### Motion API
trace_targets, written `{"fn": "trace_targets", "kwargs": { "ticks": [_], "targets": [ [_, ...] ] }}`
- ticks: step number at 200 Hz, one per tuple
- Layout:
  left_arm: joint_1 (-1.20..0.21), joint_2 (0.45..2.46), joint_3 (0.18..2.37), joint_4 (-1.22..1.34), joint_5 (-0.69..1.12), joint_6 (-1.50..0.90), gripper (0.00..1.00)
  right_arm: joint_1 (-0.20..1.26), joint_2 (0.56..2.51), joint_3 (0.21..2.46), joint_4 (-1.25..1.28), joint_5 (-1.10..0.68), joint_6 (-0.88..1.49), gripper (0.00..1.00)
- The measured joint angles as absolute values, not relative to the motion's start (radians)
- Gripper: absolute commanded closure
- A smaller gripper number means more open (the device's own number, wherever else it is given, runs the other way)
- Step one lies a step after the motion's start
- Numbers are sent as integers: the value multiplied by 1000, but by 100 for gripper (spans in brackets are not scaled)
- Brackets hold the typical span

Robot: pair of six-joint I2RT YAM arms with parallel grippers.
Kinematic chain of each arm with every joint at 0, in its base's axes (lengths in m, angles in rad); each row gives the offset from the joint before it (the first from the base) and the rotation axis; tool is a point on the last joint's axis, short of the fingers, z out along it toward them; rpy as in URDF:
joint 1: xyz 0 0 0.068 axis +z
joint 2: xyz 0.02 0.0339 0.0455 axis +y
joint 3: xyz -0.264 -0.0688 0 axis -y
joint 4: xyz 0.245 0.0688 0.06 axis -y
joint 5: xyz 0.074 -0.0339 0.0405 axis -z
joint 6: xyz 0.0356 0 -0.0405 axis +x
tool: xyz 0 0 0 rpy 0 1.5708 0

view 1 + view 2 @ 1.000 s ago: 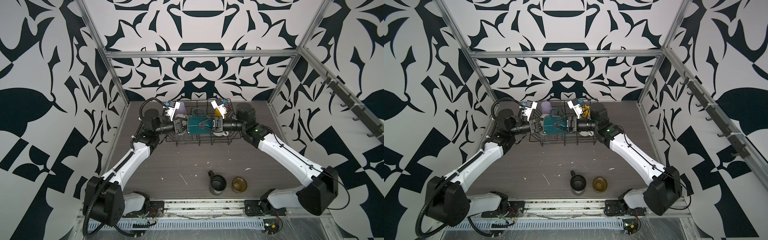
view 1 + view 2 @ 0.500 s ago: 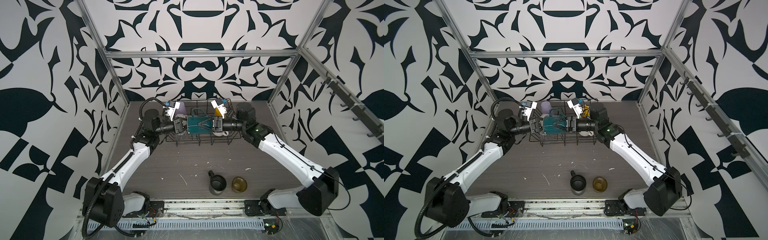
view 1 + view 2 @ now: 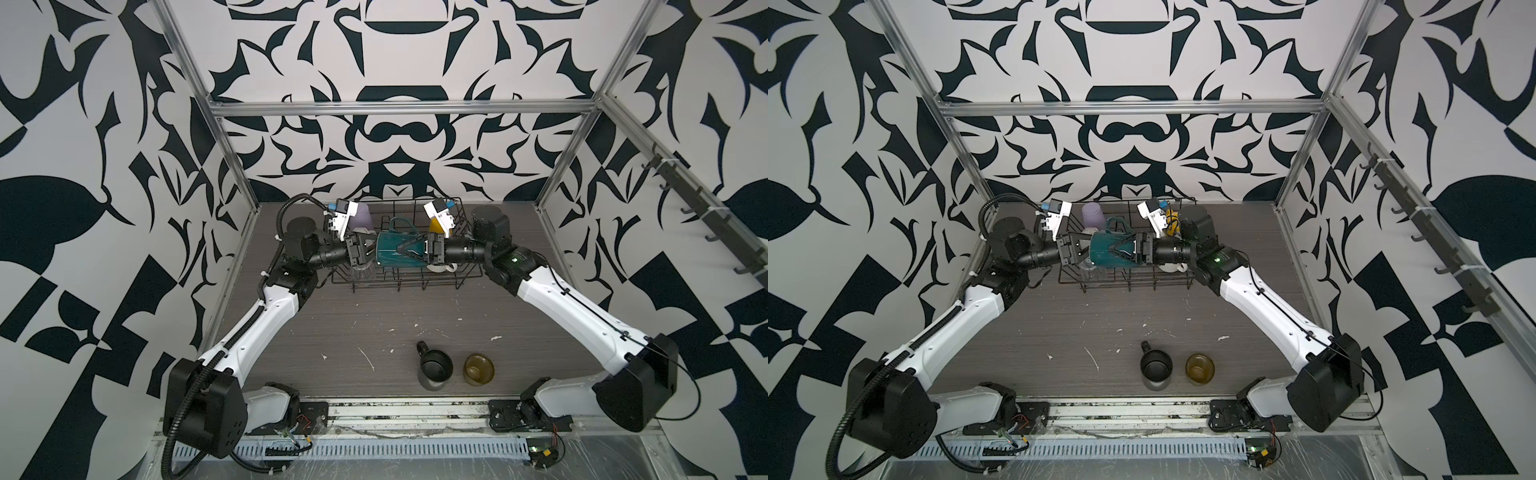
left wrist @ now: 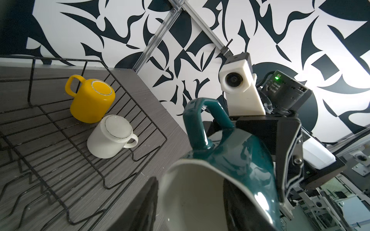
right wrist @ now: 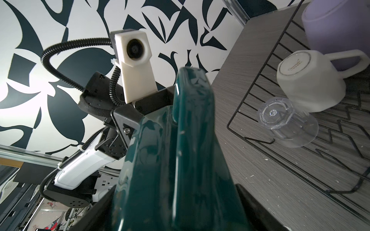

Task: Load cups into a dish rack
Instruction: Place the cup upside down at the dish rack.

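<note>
Left wrist view, lower right: right gripper [image 4: 276,166] clamps the glossy teal ceramic mug [image 4: 240,156] over the black wire rack [image 4: 136,102], mid-handover I reckon; left gripper [image 3: 368,254], can't tell.

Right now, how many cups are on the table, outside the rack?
2. The black mug and the olive cup stand side by side near the front edge of the table. None looks hidden there.

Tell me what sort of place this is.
Likely a robot test cell, not a kitchen: black-and-white patterned wall panels on an aluminium frame, a white-and-black left arm and right arm mounted at the grey wood-grain table's front edge, and a black wire dish rack.
</note>
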State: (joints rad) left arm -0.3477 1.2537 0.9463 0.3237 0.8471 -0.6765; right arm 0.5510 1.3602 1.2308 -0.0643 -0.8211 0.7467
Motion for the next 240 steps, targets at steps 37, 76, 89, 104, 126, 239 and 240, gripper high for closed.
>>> {"fn": "trace_targets", "kwargs": {
  "ticks": [37,76,89,104,126,239,240],
  "targets": [
    [-345,1246,946,302,819,-660,36,551,1360,1231,-71,-817,738,100],
    [-336,1237,948,259,770,-645,24,551,1360,1231,-84,-812,733,100],
    [-331,1232,948,246,745,-640,17,551,1360,1231,-88,-810,733,100],
    [-326,1222,948,234,712,-627,9,551,1360,1231,-89,-808,732,100],
    [-321,1203,949,203,660,-618,1,551,1361,1231,-92,-805,730,100],
    [-255,1049,949,9,285,-531,1,545,1417,1292,-255,-740,660,100],
    [-254,1048,949,8,283,-530,1,545,1419,1296,-261,-738,657,100]
  ]
}}
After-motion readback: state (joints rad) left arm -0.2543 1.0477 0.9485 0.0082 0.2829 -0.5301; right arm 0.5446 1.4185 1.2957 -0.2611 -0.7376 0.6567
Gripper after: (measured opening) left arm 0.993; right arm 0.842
